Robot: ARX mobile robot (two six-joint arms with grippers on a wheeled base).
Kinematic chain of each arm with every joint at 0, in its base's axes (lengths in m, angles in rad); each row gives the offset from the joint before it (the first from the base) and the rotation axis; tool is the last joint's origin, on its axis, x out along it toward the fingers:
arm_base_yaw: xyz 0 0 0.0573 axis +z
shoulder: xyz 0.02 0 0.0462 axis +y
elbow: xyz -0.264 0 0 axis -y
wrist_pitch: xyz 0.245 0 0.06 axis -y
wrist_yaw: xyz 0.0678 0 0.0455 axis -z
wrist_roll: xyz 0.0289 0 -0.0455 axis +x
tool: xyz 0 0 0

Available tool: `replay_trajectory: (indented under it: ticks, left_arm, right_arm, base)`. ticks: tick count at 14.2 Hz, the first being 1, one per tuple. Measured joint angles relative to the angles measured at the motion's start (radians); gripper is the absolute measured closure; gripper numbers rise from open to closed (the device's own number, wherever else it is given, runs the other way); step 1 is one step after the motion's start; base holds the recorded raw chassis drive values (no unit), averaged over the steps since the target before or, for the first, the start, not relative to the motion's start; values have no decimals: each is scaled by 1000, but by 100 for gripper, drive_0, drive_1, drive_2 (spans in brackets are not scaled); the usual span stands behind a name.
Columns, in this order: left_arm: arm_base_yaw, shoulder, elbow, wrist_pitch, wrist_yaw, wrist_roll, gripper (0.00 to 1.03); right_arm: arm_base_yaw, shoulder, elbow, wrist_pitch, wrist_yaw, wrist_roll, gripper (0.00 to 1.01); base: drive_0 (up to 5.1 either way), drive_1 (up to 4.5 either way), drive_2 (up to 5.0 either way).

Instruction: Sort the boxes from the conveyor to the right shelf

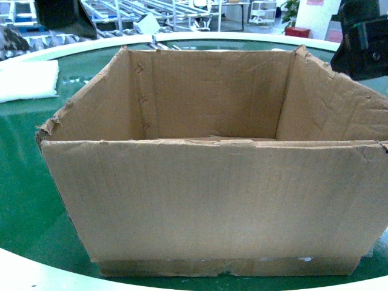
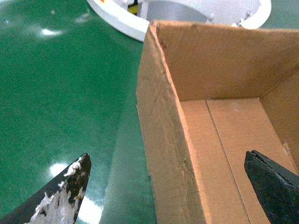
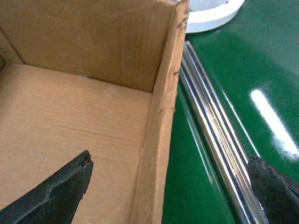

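Note:
A large brown cardboard box [image 1: 218, 194] with ragged top edges and no flaps stands on the green conveyor [image 1: 24, 200], close to its white near rim. It looks empty inside. My left gripper [image 2: 167, 158] is open and straddles the box's left wall [image 2: 163, 140], with one finger over the belt and the other inside the box. My right gripper [image 3: 170, 157] is open too and straddles the right wall [image 3: 161, 112] the same way. In the head view the right gripper [image 1: 364, 42] hangs above the box's right rear corner.
A white padded sheet [image 1: 27, 79] lies on the belt at the far left. Steel roller racks [image 1: 139, 12] stand beyond the belt; I cannot tell which is the right shelf. A shiny striped streak [image 3: 210, 126] runs along the belt beside the box.

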Motion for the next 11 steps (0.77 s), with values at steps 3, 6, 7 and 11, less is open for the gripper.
replay_trajectory:
  ticks: [3, 6, 7, 11]
  left_arm:
    - [-31, 105, 24, -85, -13, -31, 5]
    - [-50, 150, 20, -111, -7, -74, 5]
    - [-58, 155, 18, -108, -6, -83, 5]
    - [-90, 146, -27, -82, -70, -156, 88]
  right_arm:
    - [8, 76, 12, -16, 16, 3, 3]
    - [7, 116, 8, 1, 33, 3, 3]
    - [5, 124, 4, 13, 38, 3, 3]
    - [-37, 143, -62, 92, -19, 3, 83]
  base:
    - [0, 0, 0]
    - [0, 0, 0]
    - [0, 0, 0]
    - [0, 0, 0]
